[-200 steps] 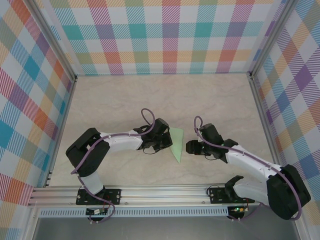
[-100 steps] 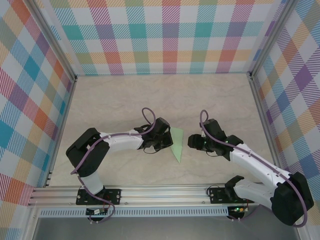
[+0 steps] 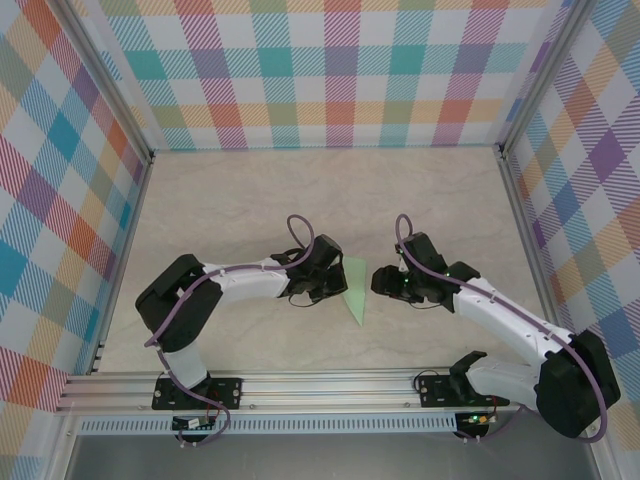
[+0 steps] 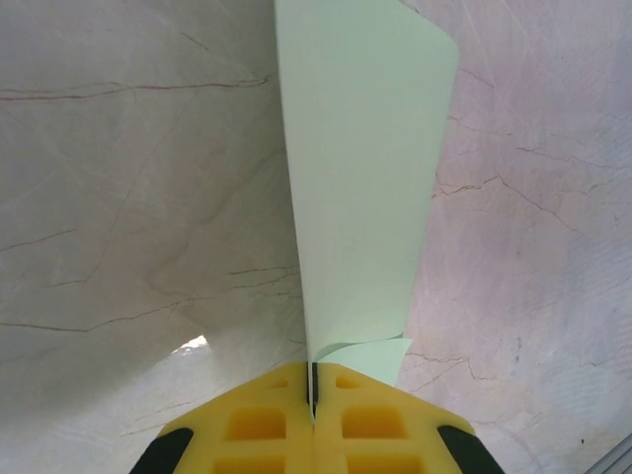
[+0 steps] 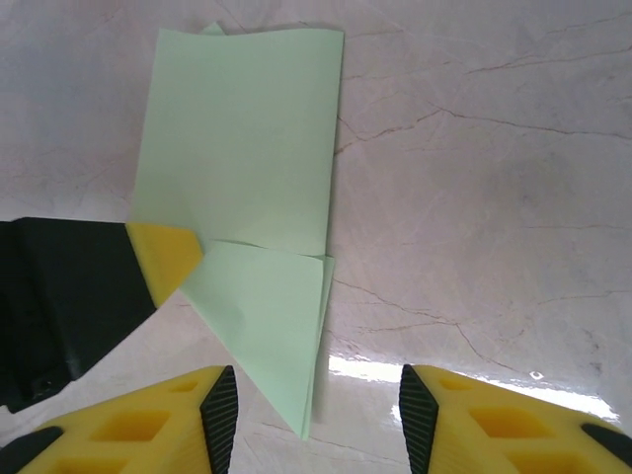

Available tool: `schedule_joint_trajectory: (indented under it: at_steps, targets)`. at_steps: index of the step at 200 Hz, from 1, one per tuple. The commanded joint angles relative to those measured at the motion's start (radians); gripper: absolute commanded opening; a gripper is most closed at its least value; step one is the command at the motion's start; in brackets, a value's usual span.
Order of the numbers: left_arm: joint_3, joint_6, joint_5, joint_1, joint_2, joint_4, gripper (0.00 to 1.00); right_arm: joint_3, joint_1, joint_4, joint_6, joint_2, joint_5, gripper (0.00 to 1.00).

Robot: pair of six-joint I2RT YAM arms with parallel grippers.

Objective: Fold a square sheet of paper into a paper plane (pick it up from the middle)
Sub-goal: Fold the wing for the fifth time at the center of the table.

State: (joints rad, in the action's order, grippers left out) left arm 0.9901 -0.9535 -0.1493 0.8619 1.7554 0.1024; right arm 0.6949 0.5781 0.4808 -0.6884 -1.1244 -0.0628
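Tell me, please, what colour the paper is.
The paper is pale mint green; see right wrist view.

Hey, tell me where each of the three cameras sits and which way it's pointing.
Top external: above and behind the bases, looking down on the table; the left arm and right arm show.
Left wrist: on the left arm, looking along the shut left end effector at the sheet of paper it pinches.
Right wrist: on the right arm, looking past the open right end effector toward the left one.
Shared: all three see that sheet.
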Motion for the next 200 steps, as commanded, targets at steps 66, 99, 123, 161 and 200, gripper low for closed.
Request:
schedule_joint_trajectory:
  at_steps: [66,99,123,161,200]
  targets:
    - [0.029,0.020,-0.009,0.016,0.008,0.029,0.00,-0.055,0.008,-0.098,0.074,0.051,-0.083,0.48]
    - [0.046,0.029,0.003,0.016,0.002,0.055,0.00,-0.134,0.025,-0.134,0.166,0.081,-0.080,0.46]
    - [0.046,0.039,0.002,0.017,-0.004,0.058,0.00,-0.172,0.095,-0.178,0.203,0.058,-0.058,0.42]
    - [0.042,0.029,-0.003,0.018,0.005,0.047,0.00,-0.225,0.227,-0.283,0.231,0.055,0.066,0.38]
    - [0.053,0.032,-0.007,0.017,0.003,0.058,0.00,-0.272,0.343,-0.452,0.318,0.016,0.215,0.36]
